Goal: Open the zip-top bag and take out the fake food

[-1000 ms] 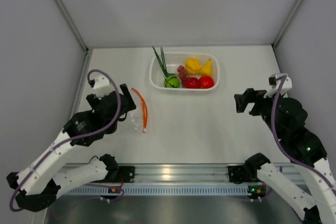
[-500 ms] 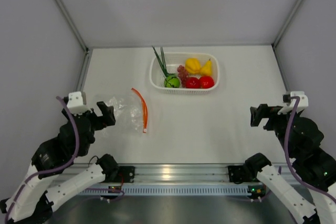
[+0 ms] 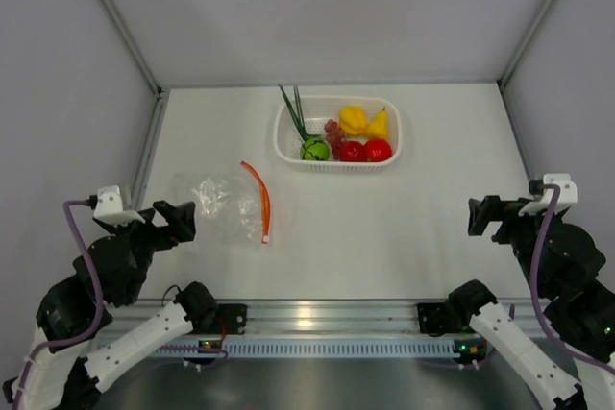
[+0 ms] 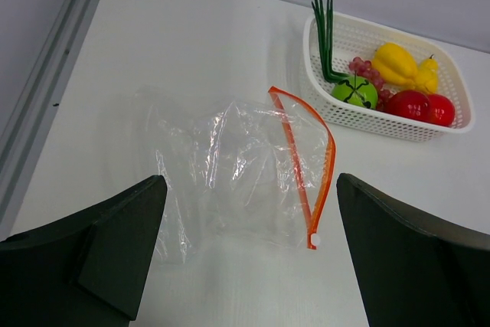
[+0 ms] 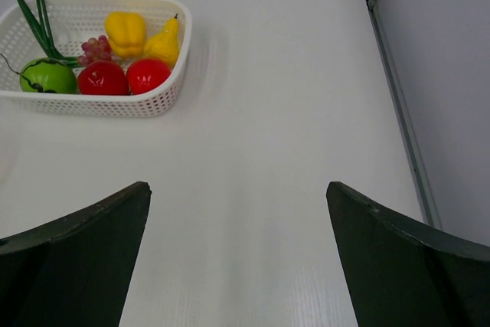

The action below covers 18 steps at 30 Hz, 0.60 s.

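Observation:
The zip-top bag lies flat and empty on the white table, its orange-red zip strip gaping at the right edge; the left wrist view shows the bag too. The fake food sits in a white perforated basket: two red round pieces, two yellow ones, a green ball, grapes and green stalks. My left gripper hovers open, near and left of the bag, holding nothing. Far from both, at the right, my right gripper is open over bare table.
The basket stands at the back middle of the table. Grey walls close in the left, right and far sides. A metal rail with both arm bases runs along the near edge.
Both arms have drawn back toward the near edge. The left gripper has moved off the bag to its near left, leaving it uncovered. The right gripper has slid right and nearer.

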Each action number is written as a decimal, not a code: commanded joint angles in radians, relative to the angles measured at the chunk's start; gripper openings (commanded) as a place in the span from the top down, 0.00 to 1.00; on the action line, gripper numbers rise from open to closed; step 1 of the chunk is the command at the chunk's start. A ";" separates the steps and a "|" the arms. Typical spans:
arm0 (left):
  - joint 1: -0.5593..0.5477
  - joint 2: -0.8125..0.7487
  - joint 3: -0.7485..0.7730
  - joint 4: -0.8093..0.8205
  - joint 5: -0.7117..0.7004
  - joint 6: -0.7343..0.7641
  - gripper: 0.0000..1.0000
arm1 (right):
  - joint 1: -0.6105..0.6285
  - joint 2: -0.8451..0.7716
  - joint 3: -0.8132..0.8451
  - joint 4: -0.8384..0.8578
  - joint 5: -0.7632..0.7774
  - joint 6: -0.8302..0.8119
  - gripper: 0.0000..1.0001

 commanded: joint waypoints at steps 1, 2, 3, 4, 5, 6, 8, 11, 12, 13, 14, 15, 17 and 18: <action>-0.001 0.044 -0.004 0.006 0.001 0.005 0.01 | -0.008 0.022 -0.005 0.035 0.015 -0.006 0.01; -0.001 0.050 -0.007 0.007 -0.006 0.002 0.02 | -0.008 0.026 -0.008 0.041 0.015 -0.005 0.01; -0.001 0.055 -0.008 0.006 -0.014 0.000 0.02 | -0.008 0.037 -0.015 0.055 0.013 -0.003 0.00; -0.001 0.061 -0.011 0.009 -0.018 -0.005 0.01 | -0.008 0.042 -0.020 0.061 0.013 0.002 0.01; -0.001 0.073 -0.014 0.007 -0.026 -0.008 0.02 | -0.008 0.046 -0.025 0.069 0.013 0.008 0.01; -0.001 0.079 -0.013 0.012 -0.032 -0.009 0.01 | -0.010 0.052 -0.035 0.084 0.006 0.009 0.01; -0.001 0.095 -0.019 0.015 -0.034 -0.008 0.01 | -0.010 0.057 -0.044 0.098 0.003 0.021 0.01; -0.001 0.110 -0.022 0.025 -0.035 -0.003 0.01 | -0.010 0.071 -0.052 0.112 -0.010 0.034 0.01; -0.001 0.113 -0.027 0.029 -0.037 -0.002 0.01 | -0.008 0.074 -0.057 0.116 -0.010 0.034 0.01; -0.001 0.116 -0.028 0.036 -0.038 0.002 0.01 | -0.008 0.076 -0.061 0.124 -0.020 0.034 0.01; -0.001 0.121 -0.031 0.041 -0.040 0.005 0.01 | -0.008 0.082 -0.069 0.127 -0.026 0.037 0.01; -0.001 0.121 -0.036 0.045 -0.040 0.006 0.01 | -0.010 0.083 -0.072 0.129 -0.028 0.043 0.00; -0.002 0.125 -0.041 0.064 -0.037 0.014 0.02 | -0.008 0.094 -0.081 0.141 -0.033 0.046 0.01; -0.001 0.128 -0.042 0.067 -0.037 0.015 0.01 | -0.010 0.095 -0.087 0.145 -0.030 0.049 0.01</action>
